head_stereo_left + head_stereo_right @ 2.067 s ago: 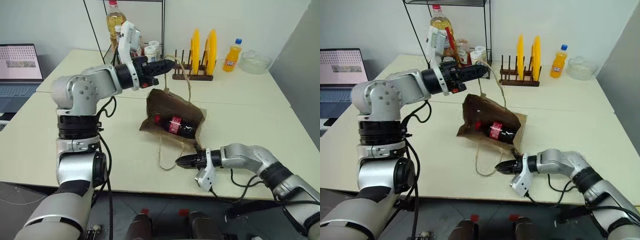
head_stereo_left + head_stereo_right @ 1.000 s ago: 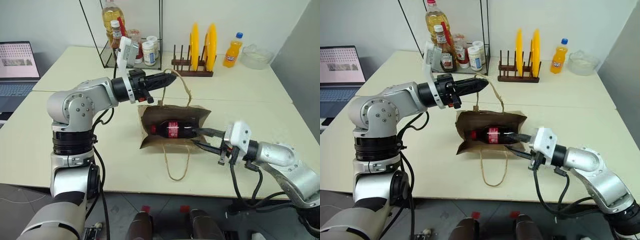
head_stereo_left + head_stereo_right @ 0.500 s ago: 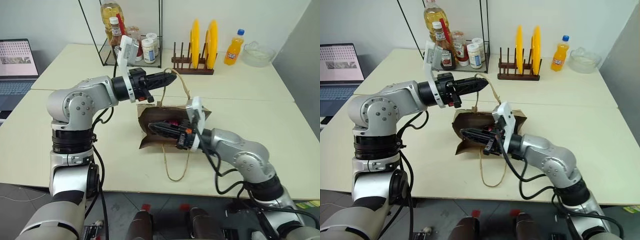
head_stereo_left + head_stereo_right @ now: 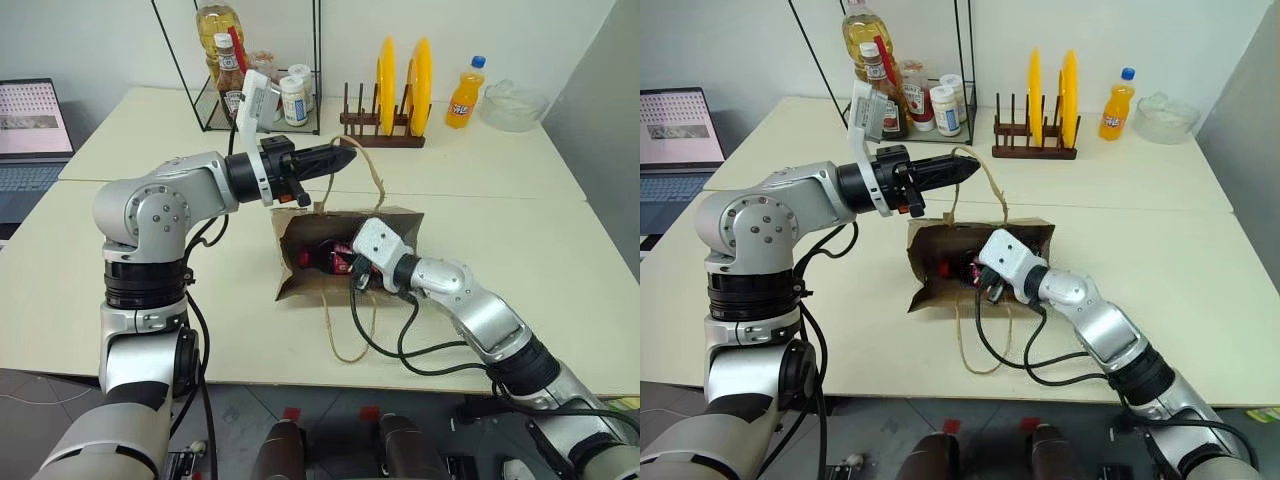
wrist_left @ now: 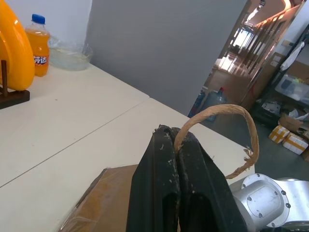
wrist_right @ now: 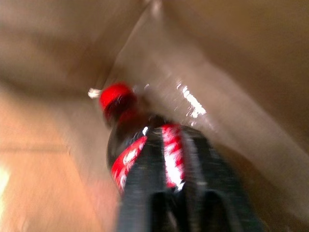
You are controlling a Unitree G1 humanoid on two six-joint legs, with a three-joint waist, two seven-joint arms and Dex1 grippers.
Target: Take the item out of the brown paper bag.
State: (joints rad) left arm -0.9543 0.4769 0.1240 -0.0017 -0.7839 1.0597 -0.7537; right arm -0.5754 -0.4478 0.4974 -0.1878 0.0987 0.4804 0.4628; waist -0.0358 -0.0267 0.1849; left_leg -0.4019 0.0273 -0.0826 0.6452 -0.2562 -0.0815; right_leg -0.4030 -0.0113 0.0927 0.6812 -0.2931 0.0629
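Observation:
The brown paper bag [image 4: 392,224] lies on the table with its mouth held open. My left gripper [image 4: 340,156] hangs above it, shut on the bag's upper string handle [image 5: 219,112]. The other handle [image 4: 350,335] lies slack on the table toward me. The item [image 6: 126,140], a dark cola bottle with red cap and red label, lies on its side inside the bag, cap pointing left. My right gripper [image 4: 345,265] reaches into the bag's mouth and sits right over the bottle's body. About half of the item [image 4: 322,256] shows past the right hand.
At the table's back stand a wire rack with condiment bottles [image 4: 258,75], a wooden rack holding two yellow plates [image 4: 400,85], an orange soda bottle [image 4: 462,93] and a glass bowl [image 4: 512,106]. A laptop [image 4: 35,118] sits far left.
My right arm has swung in from the right and pushed its gripper deeper into the bag, onto the bottle. The left gripper has kept still, holding the handle up.

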